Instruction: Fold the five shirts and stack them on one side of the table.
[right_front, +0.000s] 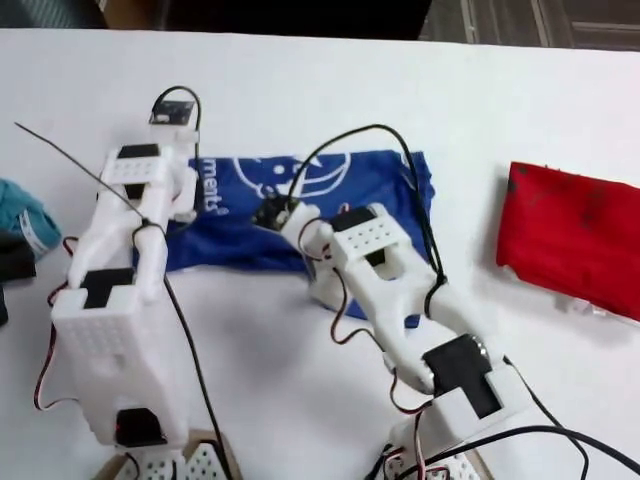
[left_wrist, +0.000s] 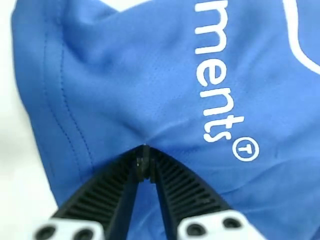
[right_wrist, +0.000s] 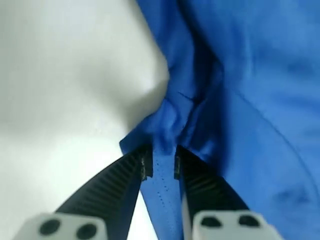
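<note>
Inspection finds the blue shirt (right_front: 375, 185) laid out as a long band at the middle of the table (right_front: 300, 90). The left gripper (left_wrist: 145, 167) is clamped on a pinch of its printed cloth, and the right gripper (right_wrist: 160, 167) is open over a hemmed edge. A red shirt (right_front: 570, 235) is noted folded at one side, well apart. A fold of the blue shirt is judged to be in hand. Once the right gripper has closed too, both grips should be carried across evenly, so that the cloth is not bunched.
</note>
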